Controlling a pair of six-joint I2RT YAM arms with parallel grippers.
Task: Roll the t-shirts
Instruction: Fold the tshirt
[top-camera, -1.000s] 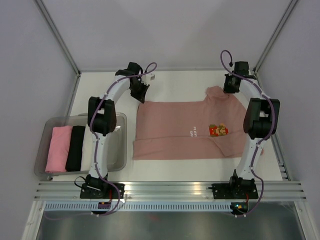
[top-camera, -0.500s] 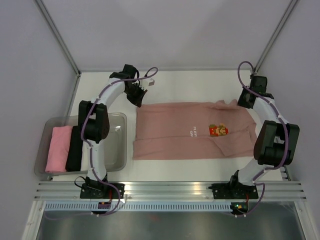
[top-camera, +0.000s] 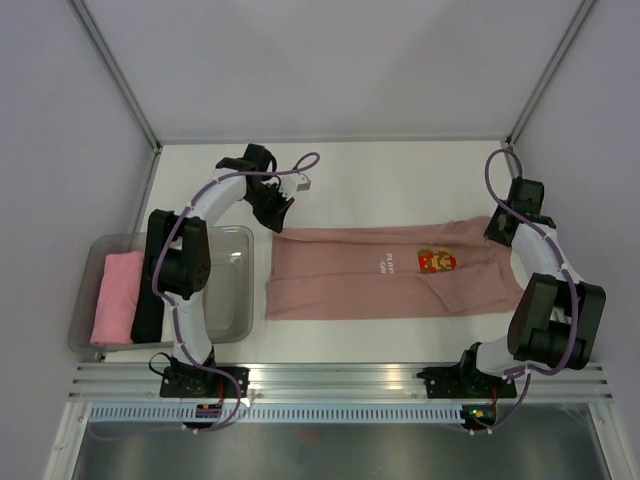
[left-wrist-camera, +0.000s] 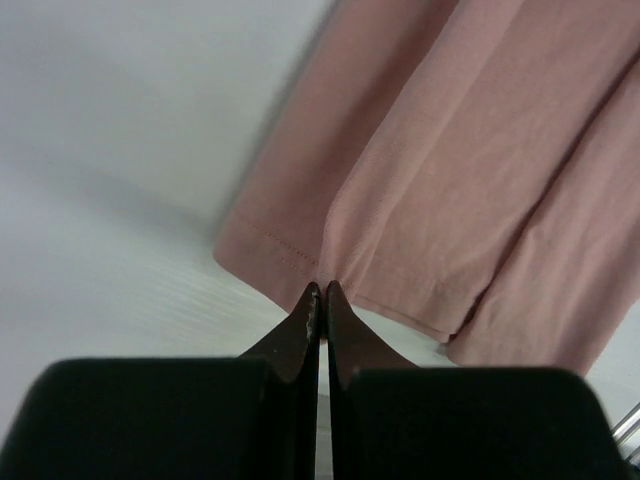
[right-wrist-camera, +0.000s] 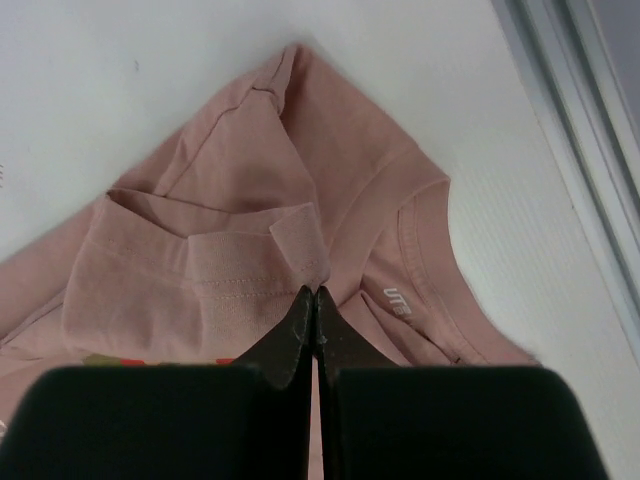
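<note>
You had one clear plastic bin (top-camera: 222, 285) at the left side of the surface (top-camera: 400, 180). It held three rolled garments side by side: a bright pink roll (top-camera: 116, 298) against its left wall, a black roll (top-camera: 150, 298) touching that one on its right, and a white roll to the right of the black one. The surface was white, and an aluminium rail (top-camera: 340, 378) along its near edge carried the bases of both arms. Pale lilac-grey walls (top-camera: 330, 70) enclosed it, with slanting metal posts (top-camera: 115, 75) at the far corners. You had one dusty salmon-pink t-shirt (top-camera: 380, 285) on the surface, to the right of the bin and apart from it. It lay as a long band in folded layers, with the hem (left-wrist-camera: 290, 262) toward the left and the collar (right-wrist-camera: 420, 260) toward the right. Its pixel-figure print (top-camera: 436, 261) faced up in the right half, with small white text (top-camera: 385, 265) just to the left of it. The left fingers (left-wrist-camera: 300, 325) were clenched on the hem at the far left corner of the t-shirt. The right fingers (right-wrist-camera: 295, 325) were clenched on a doubled flap of cloth just beside the collar, at the far right end. Your count was one bin, three rolls, one t-shirt laid out and two arms, with one pair of fingers at each end of the band.
</note>
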